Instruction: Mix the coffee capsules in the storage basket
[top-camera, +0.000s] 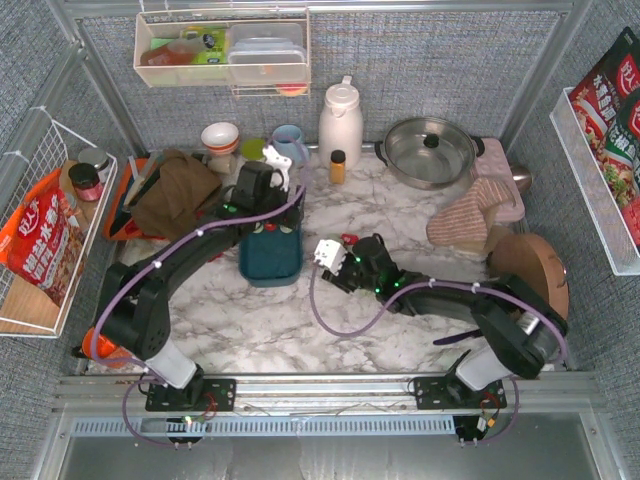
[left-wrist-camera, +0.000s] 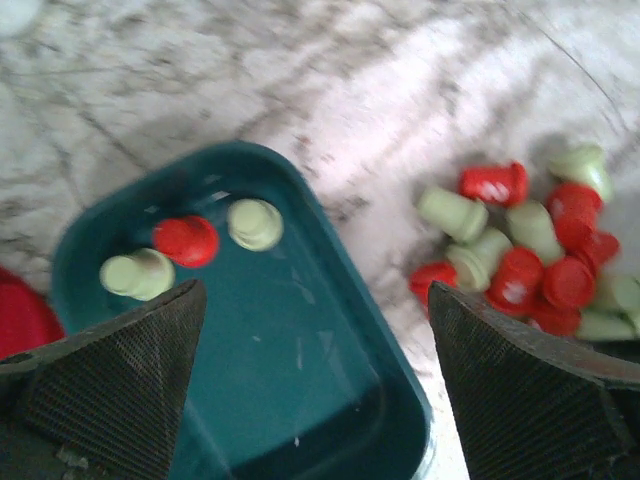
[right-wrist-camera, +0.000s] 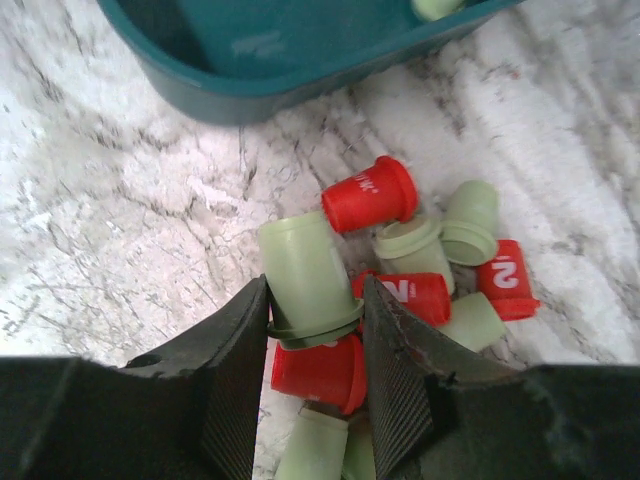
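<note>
The dark teal storage basket lies left of the table's middle. In the left wrist view the basket holds two mint green capsules and one red capsule. A pile of red and mint capsules lies on the marble to its right. My left gripper is open and empty above the basket, and shows in the top view. My right gripper is shut on a mint green capsule just above the pile, beside the basket's rim. The right gripper is right of the basket.
A black-capped orange bottle, a white jug and a lidded steel pot stand at the back. A brown cloth lies left, a striped cloth and a round wooden board lie right. A white wire basket hangs at the left.
</note>
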